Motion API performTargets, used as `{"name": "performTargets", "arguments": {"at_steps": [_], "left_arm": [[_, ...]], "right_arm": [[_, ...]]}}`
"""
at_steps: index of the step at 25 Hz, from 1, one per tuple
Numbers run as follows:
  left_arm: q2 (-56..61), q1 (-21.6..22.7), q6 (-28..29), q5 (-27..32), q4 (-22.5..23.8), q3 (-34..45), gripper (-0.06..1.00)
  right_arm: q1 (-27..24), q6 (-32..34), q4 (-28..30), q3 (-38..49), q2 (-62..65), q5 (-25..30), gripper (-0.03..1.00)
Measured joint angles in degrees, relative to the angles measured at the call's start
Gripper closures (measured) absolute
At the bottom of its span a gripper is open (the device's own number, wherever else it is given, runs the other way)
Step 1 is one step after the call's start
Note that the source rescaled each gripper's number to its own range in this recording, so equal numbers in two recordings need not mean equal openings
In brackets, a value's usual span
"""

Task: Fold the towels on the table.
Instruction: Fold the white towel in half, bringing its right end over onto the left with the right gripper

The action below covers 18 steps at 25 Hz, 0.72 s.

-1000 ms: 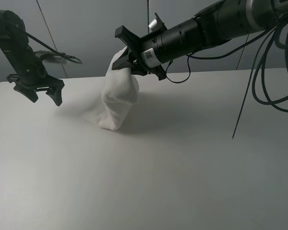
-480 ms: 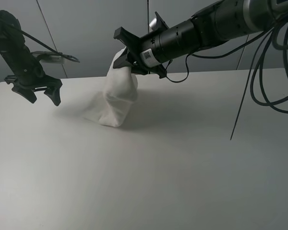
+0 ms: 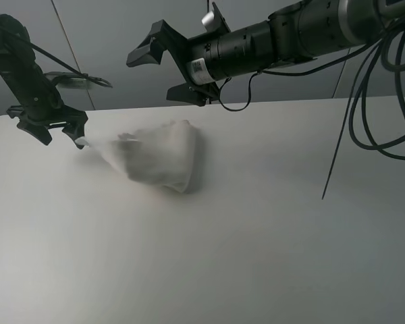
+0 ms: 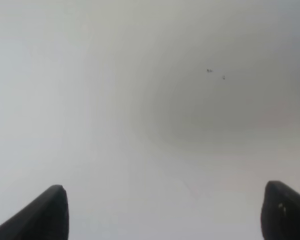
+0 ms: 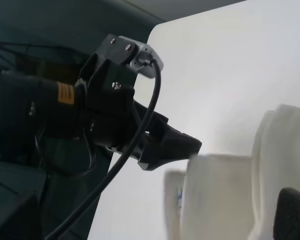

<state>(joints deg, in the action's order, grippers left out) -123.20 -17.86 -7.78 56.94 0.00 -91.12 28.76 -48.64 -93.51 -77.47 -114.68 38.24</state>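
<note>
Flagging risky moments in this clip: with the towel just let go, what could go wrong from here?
The towel lies in a crumpled, blurred heap on the table, so it may settle with edges hidden, making corners hard to find. One corner reaches toward the open left hand, which could snag it. The open right hand hangs above the heap; a descent might pinch several layers.

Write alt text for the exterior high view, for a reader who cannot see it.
A crumpled white towel lies in a loose heap on the white table. Above it hangs the right gripper, open and empty. At the left edge the left gripper, also open, hangs just above the table beside the towel's stretched-out corner.
</note>
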Motion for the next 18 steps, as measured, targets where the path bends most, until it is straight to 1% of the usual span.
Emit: {"name": "performTargets", "arguments": {"at_steps": [2,3,7,10,13,14,17,18], "left_arm": [[0.0,0.0,0.0,0.0,0.0,0.0,-0.05],[0.0,0.0,0.0,0.21,0.0,0.0,-0.05],[0.14,0.0,-0.11,0.7,0.0,0.0,-0.05],[1.99,0.0,-0.21,0.45,0.0,0.0,-0.05],[5.58,0.0,-0.79,0.37,0.0,0.0,-0.05],[6.84,0.0,-0.92,0.65,0.0,0.0,-0.04],[11.45,0.0,-1.13,0.95,0.0,0.0,-0.02],[12.65,0.0,-1.13,1.1,0.0,0.0,-0.02]], "right_arm": [[0.0,0.0,0.28,0.0,0.0,-0.11,-0.03],[0.04,0.0,1.42,0.0,0.0,-0.24,-0.03],[0.04,0.0,7.49,0.0,0.0,-0.47,-0.03],[0.04,0.0,13.86,0.0,0.71,-1.44,-0.03],[0.14,3.51,24.22,0.0,3.3,-4.49,-0.03],[0.17,5.53,29.07,0.0,4.41,-5.4,-0.03],[0.26,16.82,47.05,0.0,8.79,-6.26,-0.03],[0.26,20.99,54.55,0.0,10.03,-6.02,-0.03]]}}
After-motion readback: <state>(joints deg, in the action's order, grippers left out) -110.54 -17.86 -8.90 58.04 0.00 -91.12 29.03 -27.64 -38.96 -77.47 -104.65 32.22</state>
